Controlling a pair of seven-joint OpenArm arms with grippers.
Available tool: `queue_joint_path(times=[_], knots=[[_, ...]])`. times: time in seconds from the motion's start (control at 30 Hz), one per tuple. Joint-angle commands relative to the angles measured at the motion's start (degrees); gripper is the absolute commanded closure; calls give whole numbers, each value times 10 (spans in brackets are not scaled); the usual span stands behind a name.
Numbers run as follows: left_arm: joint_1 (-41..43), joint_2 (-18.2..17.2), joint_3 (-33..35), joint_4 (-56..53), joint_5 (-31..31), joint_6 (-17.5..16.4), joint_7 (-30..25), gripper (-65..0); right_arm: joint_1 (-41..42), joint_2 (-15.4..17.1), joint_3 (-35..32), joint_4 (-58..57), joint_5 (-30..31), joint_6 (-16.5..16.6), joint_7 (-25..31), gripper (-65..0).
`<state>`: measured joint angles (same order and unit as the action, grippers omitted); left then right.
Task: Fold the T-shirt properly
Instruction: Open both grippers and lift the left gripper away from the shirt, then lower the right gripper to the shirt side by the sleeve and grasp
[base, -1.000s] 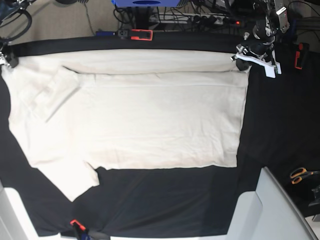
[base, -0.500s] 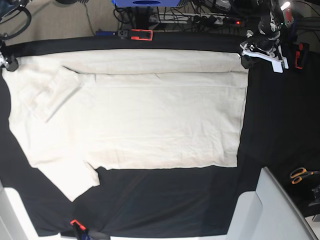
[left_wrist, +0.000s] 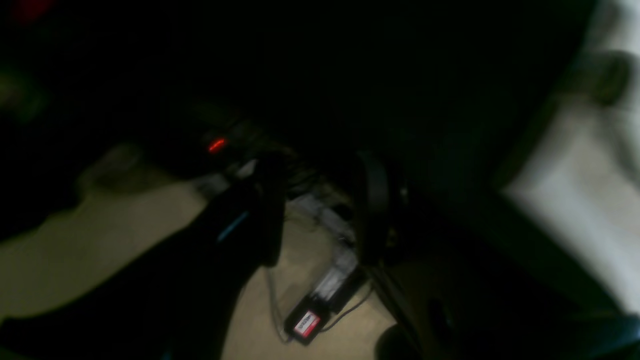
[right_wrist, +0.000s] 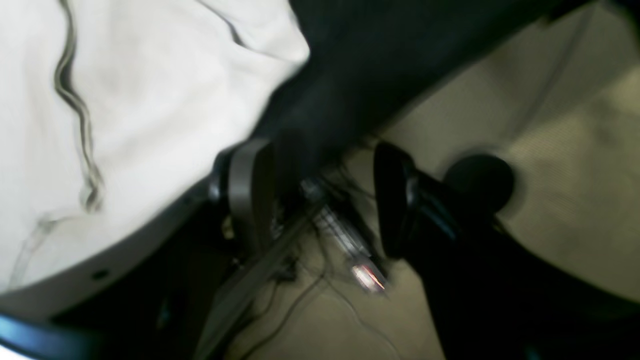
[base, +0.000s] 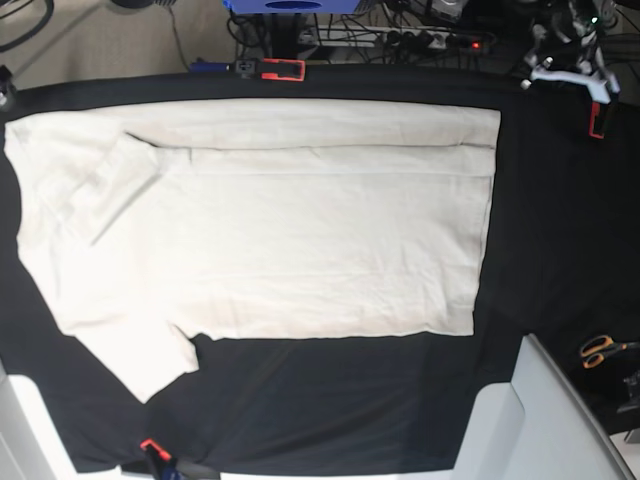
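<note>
Now that both grippers have released the far edge of the T-shirt (base: 260, 220) and withdrawn past the tabletop's (base: 330, 400) far corners, one lengthwise fold lies complete along the far edge. Left gripper (left_wrist: 320, 210) and right gripper (right_wrist: 325, 195) stand with jaws apart, holding nothing. Near sleeve and near edge remain unfolded, so the next fold is probably there.

Cream T-shirt (base: 270, 230) lies flat, top edge folded.
</note>
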<state>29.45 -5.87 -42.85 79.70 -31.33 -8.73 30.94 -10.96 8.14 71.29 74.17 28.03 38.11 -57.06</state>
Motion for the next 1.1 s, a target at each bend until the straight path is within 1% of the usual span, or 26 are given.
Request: queue_joint_path(times=[0.0, 0.1, 0.13, 0.2, 0.27, 0.3, 0.37, 0.43, 0.5, 0.63, 0.7, 0.8, 0.87, 0.93, 1.0, 1.07], knots=[[2, -9, -11, 26, -4, -2, -11, -230, 5, 12, 2, 30, 16, 3, 15, -308], [2, -9, -27, 84, -4, -2, -10, -230, 11, 13, -5, 76, 16, 3, 16, -308], [2, -16, -26, 105, -4, -1, -10, -229, 22, 14, -11, 82, 16, 3, 17, -308], [-4, -30, -22, 131, -4, 0, -9, -227, 45, 41, -45, 79, 15, 4, 21, -308], [-22, -41, -1, 143, -4, 0, -9, -225, 73, 72, -100, 42, 15, 4, 25, -308], [-32, -53, 13, 143, -4, 0, -9, -225, 92, 88, -123, 20, 15, 4, 38, -308], [-51, -80, 56, 133, -4, 0, -9, -224, 122, 112, -167, -32, 14, 4, 81, -308], [-76, -107, 110, 114, 0, 0, -9, -227, 157, 138, -221, -98, 13, 1, 145, -308], [-108, -123, 157, 94, 22, 0, -9, -229, 192, 167, -280, -187, 13, 0, 208, -308], [-175, -122, 203, 52, 87, 0, -9, -229, 275, 208, -385, -370, 13, 0, 326, -308], [-206, -121, 219, 22, 118, 0, -9, -229, 312, 221, -429, -449, 13, -1, 396, -308], [-236, -121, 235, -16, 138, 0, -9, -225, 352, 235, -493, -546, 13, -6, 485, -308], [-246, -121, 229, -31, 139, 0, -9, -225, 367, 238, -538, -592, 13, -35, 526, -309], [-247, -121, 229, -35, 139, 0, -9, -224, 369, 236, -580, -598, 13, -66, 553, -309], [-248, -121, 229, -36, 139, -1, -9, -224, 369, 234, -616, -600, 13, -96, 569, -309], [-247, -122, 229, -37, 142, -1, -9, -224, 368, 225, -632, -600, 14, -110, 578, -309]])
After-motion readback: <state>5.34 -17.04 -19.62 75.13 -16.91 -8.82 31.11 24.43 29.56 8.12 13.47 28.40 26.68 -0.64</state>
